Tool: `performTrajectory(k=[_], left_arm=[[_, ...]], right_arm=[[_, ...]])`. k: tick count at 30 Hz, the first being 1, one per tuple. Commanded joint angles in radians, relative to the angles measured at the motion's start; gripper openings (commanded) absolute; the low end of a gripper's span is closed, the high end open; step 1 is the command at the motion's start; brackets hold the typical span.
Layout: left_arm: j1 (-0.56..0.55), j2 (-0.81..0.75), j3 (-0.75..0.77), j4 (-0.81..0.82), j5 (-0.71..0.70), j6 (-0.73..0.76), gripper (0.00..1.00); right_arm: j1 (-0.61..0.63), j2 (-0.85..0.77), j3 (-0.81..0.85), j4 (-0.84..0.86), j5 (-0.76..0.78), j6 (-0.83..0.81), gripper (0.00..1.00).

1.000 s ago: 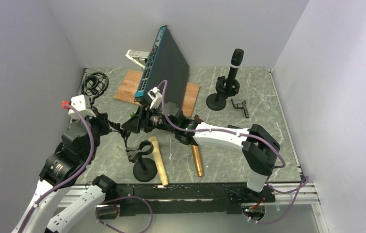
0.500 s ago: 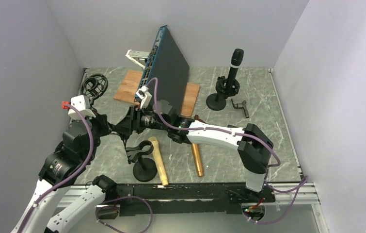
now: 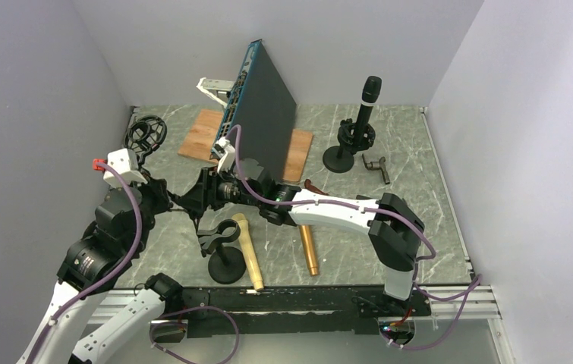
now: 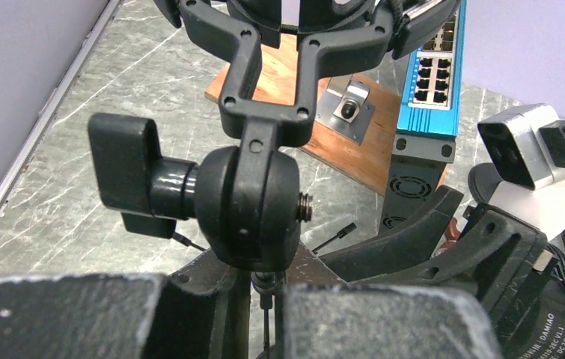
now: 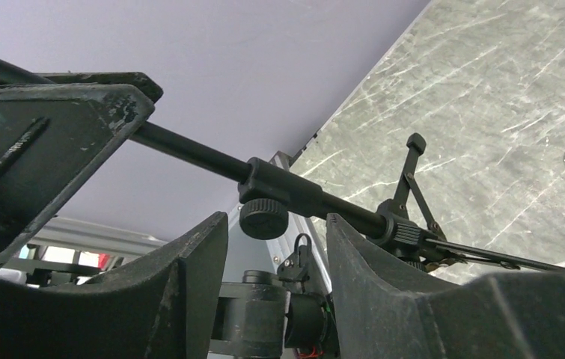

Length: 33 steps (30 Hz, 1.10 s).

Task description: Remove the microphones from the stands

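Observation:
The black microphone point(image 3: 369, 97) stands upright in its round-based stand point(image 3: 341, 155) at the back right, far from both grippers. My left gripper point(image 3: 168, 199) point(image 4: 268, 299) is shut on the thin rod of a black tripod stand, just below its swivel joint point(image 4: 253, 206) and empty shock mount point(image 3: 147, 132) point(image 4: 301, 30). My right gripper point(image 3: 196, 197) point(image 5: 275, 239) is open. Its fingers point(image 5: 189, 284) sit on either side of the same tripod stand's pole point(image 5: 189, 153), at the pole's round knob point(image 5: 264, 218).
A blue network switch point(image 3: 256, 98) leans upright over a wooden board point(image 3: 199, 129) at the back. A gold microphone point(image 3: 247, 250), a copper one point(image 3: 310, 249) and a small clip stand point(image 3: 222, 250) lie at the front. A metal part point(image 3: 376, 165) lies near the black microphone's stand.
My right gripper has moved left up to the tripod stand held by the left gripper, and its jaws have narrowed around the pole. The left arm has barely moved.

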<state>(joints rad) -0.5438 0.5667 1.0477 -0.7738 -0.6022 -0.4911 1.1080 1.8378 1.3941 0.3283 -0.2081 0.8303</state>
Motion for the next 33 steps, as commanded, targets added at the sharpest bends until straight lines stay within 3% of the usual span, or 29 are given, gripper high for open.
performTrajectory(k=[1,15,19,20,21,26,33], left_arm=[[0.0,-0.003,0.045,0.085,-0.007,-0.023,0.0],[0.0,0.005,0.052,0.078,0.011,-0.037,0.0],[-0.001,0.016,0.068,0.066,0.017,-0.038,0.0],[0.0,0.018,0.079,0.057,0.019,-0.039,0.0],[0.0,0.019,0.086,0.05,0.02,-0.04,0.0],[-0.001,0.019,0.117,0.036,0.034,-0.03,0.0],[0.001,0.01,0.142,0.008,0.062,-0.032,0.0]], right_arm=[[0.005,0.014,0.054,0.002,0.031,-0.028,0.52],[0.018,0.028,0.08,-0.026,0.044,-0.103,0.31],[0.028,0.028,0.09,-0.052,0.061,-0.17,0.14],[0.035,0.027,0.097,-0.065,0.071,-0.207,0.03],[0.038,0.026,0.1,-0.076,0.078,-0.241,0.0],[0.068,-0.002,0.094,-0.104,0.14,-0.493,0.0],[0.158,-0.052,0.068,-0.097,0.278,-1.02,0.0]])
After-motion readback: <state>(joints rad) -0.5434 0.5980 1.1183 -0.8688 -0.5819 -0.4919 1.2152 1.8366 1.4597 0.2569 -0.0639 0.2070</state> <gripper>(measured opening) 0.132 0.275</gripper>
